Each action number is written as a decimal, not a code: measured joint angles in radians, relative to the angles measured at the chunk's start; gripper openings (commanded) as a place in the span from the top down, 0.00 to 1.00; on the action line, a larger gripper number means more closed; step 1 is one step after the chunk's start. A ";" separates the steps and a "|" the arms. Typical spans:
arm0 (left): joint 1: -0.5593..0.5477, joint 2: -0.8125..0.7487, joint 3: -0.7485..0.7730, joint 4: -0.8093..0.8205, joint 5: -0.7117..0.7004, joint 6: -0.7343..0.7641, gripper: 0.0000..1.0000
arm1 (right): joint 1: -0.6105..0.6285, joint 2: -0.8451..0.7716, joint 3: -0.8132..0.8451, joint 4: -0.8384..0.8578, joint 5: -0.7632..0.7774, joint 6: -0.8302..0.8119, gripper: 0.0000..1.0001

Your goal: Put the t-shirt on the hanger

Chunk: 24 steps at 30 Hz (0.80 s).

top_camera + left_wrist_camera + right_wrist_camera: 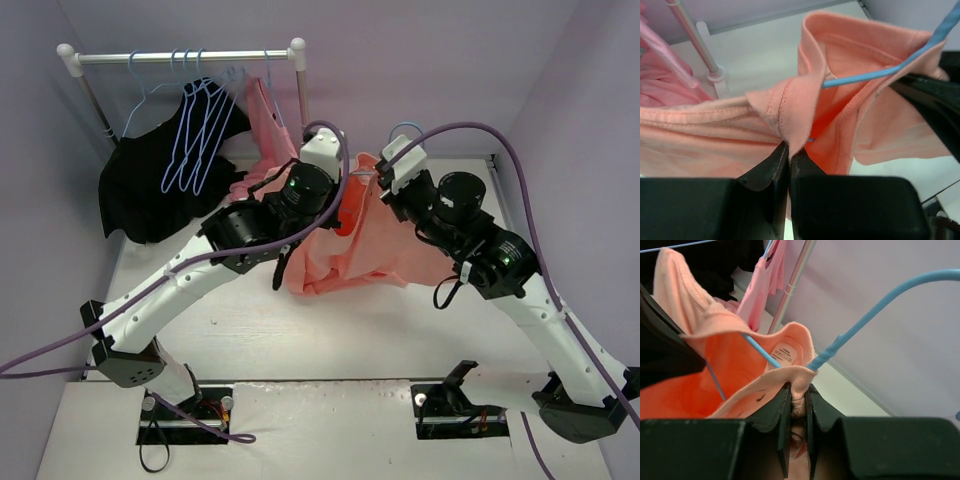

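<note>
The salmon-pink t-shirt hangs bunched between my two arms above the middle of the table. My left gripper is shut on a ribbed fold of its collar. My right gripper is shut on the opposite collar edge, right where the neck of the light-blue hanger rises out of the cloth. The hanger's wire runs inside the neck opening, and its hook shows above the right wrist. From above, both sets of fingertips are hidden by the wrists and the cloth.
A metal rack bar with white caps stands at the back left. It carries several blue hangers, a black garment and a second pink garment. The rack's post stands close behind the shirt.
</note>
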 measured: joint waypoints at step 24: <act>-0.058 0.019 -0.030 0.055 0.038 0.197 0.81 | -0.001 -0.120 -0.153 0.108 -0.077 -0.012 1.00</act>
